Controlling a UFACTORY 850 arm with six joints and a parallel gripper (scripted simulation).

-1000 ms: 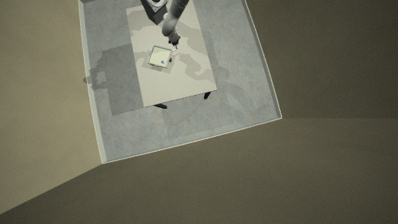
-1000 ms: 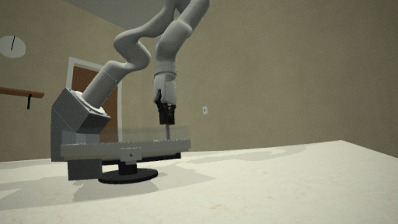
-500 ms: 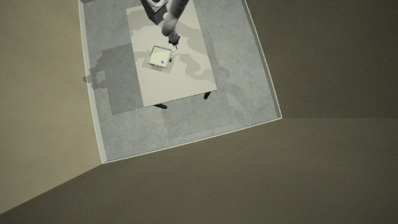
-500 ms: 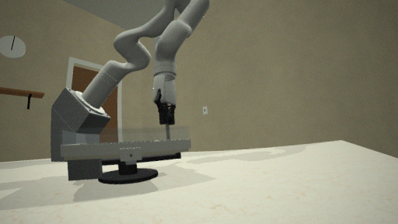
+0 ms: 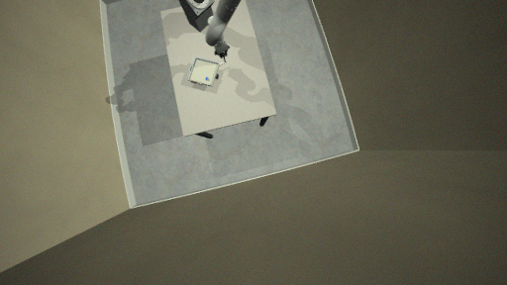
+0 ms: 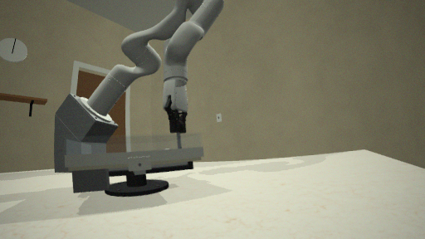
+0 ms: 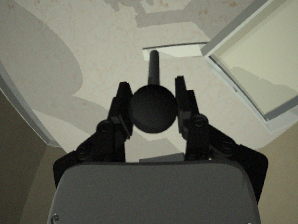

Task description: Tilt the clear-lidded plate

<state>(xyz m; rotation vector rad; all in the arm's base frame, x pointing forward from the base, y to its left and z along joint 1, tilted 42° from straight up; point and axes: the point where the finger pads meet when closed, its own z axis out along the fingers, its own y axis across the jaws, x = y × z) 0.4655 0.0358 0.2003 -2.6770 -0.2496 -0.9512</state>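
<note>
Tool: the tool [image 7: 153, 104] is clenched on a dark round knob [image 7: 152, 110] with a thin stem [image 7: 153, 66] running down from it toward the plate's corner; the fingers press it from both sides.
Plate: the clear-lidded plate [image 6: 133, 158] lies beside the tool, on a dark pedestal [image 6: 137, 187] on the table [image 6: 290, 195]; in the exterior view its tool-side edge looks slightly higher than the far edge, so it does not read as level.
Spot: the blue printed spot [image 5: 207, 78] lies inside the plate, a little beyond the tool's tip.
Ball: too small to pick out in any view; I cannot tell whether it is on the spot.
Risk, overshoot: too much tilt or too quick a move would likely send the ball past the spot to the wall.
Risk, slip: the knob is round, so it could turn or slide between the fingers and blur the tilt.
Risk, ending: letting go while the plate is tilted would likely leave it off level.
</note>
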